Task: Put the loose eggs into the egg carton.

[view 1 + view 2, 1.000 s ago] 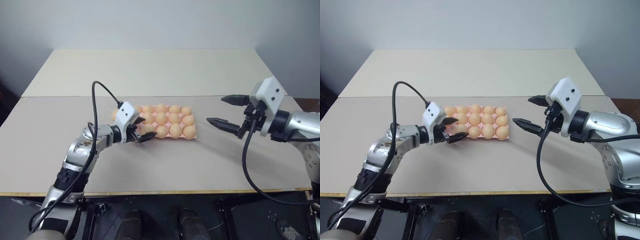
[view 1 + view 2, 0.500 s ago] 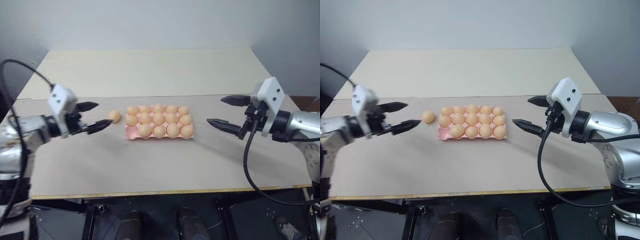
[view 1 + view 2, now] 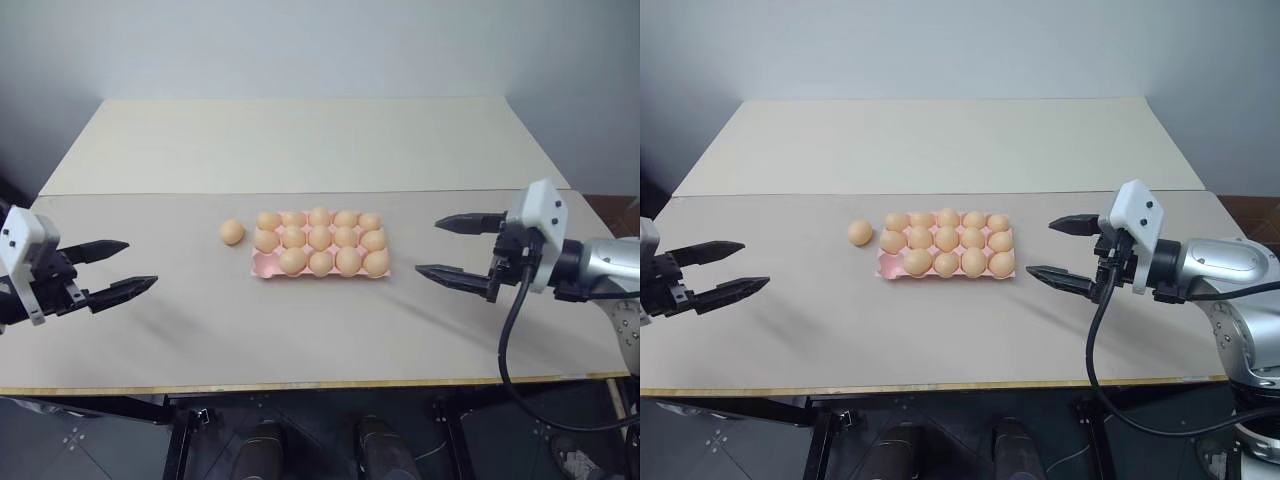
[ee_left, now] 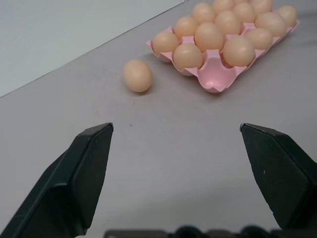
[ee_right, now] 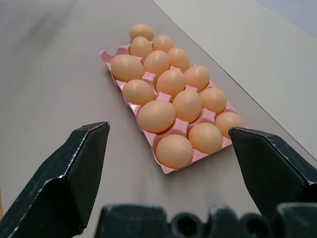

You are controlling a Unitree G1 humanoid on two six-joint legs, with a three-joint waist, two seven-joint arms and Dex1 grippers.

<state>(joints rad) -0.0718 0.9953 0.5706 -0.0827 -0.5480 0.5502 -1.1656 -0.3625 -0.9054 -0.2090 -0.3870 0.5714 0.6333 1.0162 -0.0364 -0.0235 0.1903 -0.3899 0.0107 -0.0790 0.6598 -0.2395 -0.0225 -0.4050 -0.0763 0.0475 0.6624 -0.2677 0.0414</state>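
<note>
The pale-pink egg carton (image 3: pixel 262 266) lies at the table's middle, with light orange-brown eggs (image 3: pixel 320 238) in its cups. Its front-left corner cup (image 4: pixel 214 79) is bare. One loose egg (image 3: pixel 232 232) rests on the table just left of the carton's back-left corner, apart from it. My left gripper (image 3: pixel 140 264) hangs open and empty far out at the left, pointing toward the egg and the carton. On the other side my right gripper (image 3: pixel 428 246) is open and empty too, a short way right of the carton.
A seam (image 3: pixel 150 192) runs across the grey-beige table behind the carton. The table's front edge (image 3: pixel 320 384) lies nearer me than both grippers. Bare table lies between the right gripper and the carton.
My left gripper has swung away from the carton's front-left corner far out to the left, staying open. The loose egg and carton lie as before. The right gripper has barely shifted.
</note>
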